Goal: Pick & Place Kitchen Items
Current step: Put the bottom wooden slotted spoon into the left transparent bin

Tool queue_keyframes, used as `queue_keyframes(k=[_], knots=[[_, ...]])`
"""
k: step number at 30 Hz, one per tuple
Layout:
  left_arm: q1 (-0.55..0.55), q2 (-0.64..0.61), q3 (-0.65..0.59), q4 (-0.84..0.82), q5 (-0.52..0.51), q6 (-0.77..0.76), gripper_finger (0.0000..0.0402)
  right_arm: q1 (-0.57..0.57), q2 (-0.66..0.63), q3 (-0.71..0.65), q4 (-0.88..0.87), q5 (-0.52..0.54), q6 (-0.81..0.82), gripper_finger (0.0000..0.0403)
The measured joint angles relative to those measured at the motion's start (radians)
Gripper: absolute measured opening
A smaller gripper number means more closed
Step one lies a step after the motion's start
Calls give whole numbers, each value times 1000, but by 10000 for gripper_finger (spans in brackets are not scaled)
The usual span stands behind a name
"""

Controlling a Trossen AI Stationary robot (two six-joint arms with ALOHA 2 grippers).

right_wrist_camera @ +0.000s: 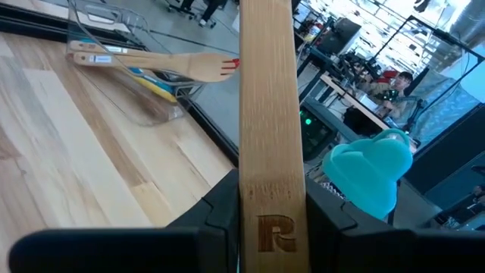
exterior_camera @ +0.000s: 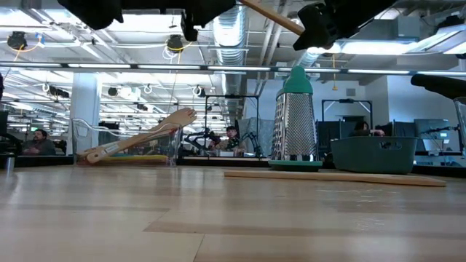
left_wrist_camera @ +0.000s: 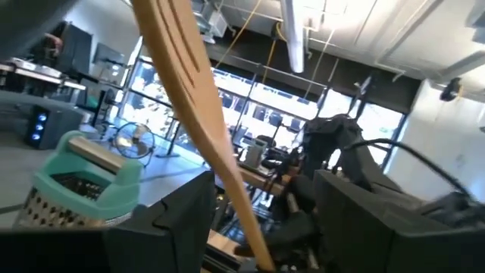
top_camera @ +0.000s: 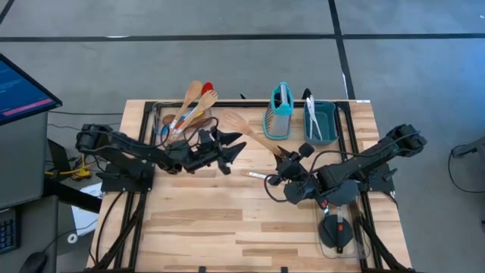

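1. The right gripper [top_camera: 282, 168] is clamped on the handle end of a wooden slotted spatula [top_camera: 246, 130]; the right wrist view shows the flat handle [right_wrist_camera: 270, 136] pinched between both dark fingers [right_wrist_camera: 216, 208], a burnt-in letter just above the grip.
2. The landmark is the teal box grater [top_camera: 280, 111], standing upright at the back of the table; the spatula's head lies just left of it and its handle slants toward the front, down to the right gripper.
3. The low view shows the spatula handle [exterior_camera: 273, 16] well above the table top, so the tool is judged to be carried in the air, not resting.
4. The left gripper [top_camera: 229, 155] hovers left of the grater, beside the spatula's mid-length; its fingers look spread, holding nothing; the left wrist view sees the handle [left_wrist_camera: 198, 129] crossing close in front of it.
5. Other utensils lie in a clear container [top_camera: 168, 125] well left of the grater; a teal bin [top_camera: 327, 121] with white tongs sits just right of it.
6. Risks, as a judgement: the grip is far from the head, so the long spatula may pivot or slip; swinging it could knock the grater over; the two arms are near enough to clash.
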Motion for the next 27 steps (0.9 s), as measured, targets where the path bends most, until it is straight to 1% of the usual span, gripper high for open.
queue_keyframes(k=[6, 11, 17, 22, 27], knots=[[40, 50, 20, 3, 0, -49, 212, 1, 0, 0, -4, -1, 1, 82], [69, 55, 21, 37, 0, -50, 207, 1, 0, 0, -11, 0, 1, 82], [107, 55, 21, 44, 10, -52, 190, 3, 0, 0, -19, -23, -7, 82], [116, 55, 21, 44, 69, -53, 163, 2, 0, 0, -20, -22, -6, 82], [116, 55, 21, 44, 72, -51, 115, 2, 0, 0, -20, -22, -6, 82]])
